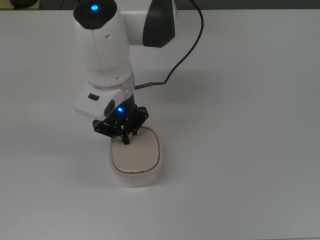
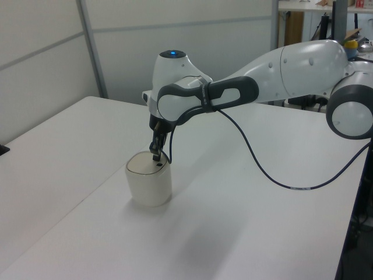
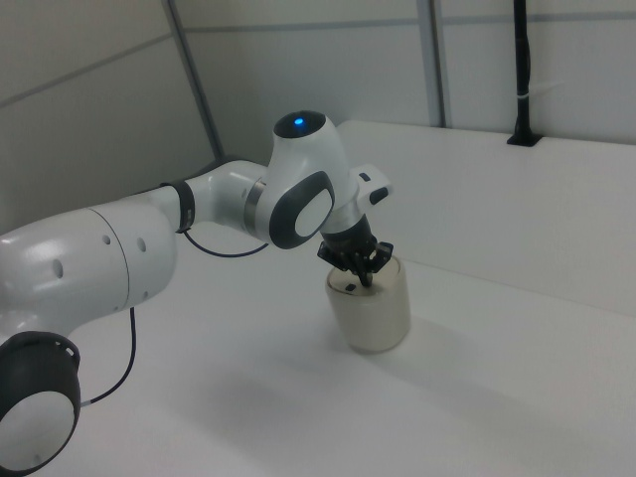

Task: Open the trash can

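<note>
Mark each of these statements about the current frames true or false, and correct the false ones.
1. The trash can has its lid down flat. True.
2. The gripper is over the lid's edge nearest the arm in the top view. True.
3. The trash can lies tipped on its side. False: it stands upright on the white table.
4. A second bin stands beside the trash can. False: it is the only bin on the table.
5. A dark cable runs along the arm above the table. True.
6. The gripper is far off at the table's edge. False: it is directly at the trash can's top.
</note>
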### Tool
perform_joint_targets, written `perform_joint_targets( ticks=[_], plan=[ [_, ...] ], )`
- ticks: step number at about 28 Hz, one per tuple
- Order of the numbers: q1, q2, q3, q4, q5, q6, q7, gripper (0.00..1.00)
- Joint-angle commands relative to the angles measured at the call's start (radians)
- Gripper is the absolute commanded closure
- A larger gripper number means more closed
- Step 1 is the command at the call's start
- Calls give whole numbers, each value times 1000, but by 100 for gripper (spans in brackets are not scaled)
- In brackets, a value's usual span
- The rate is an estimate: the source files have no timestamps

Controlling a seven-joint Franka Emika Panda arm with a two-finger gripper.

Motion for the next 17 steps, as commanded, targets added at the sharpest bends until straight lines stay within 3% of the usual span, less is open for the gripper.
perform_joint_targets(
  ticks=[1, 2, 4, 7, 9, 13, 17],
  plan=[
    [-47, -73, -11, -28, 105, 6, -17, 100],
    [-59, -103, -14, -26, 138, 5, -20, 99],
    [-70, -128, -16, -26, 152, -3, -20, 98],
    [-85, -151, -17, -26, 152, -23, -21, 95],
    [-88, -174, -20, -26, 138, -46, -24, 85],
    [-96, -205, -36, -26, 98, -110, -24, 62],
    [-99, -240, -52, -26, 63, -201, -23, 18]
  ],
)
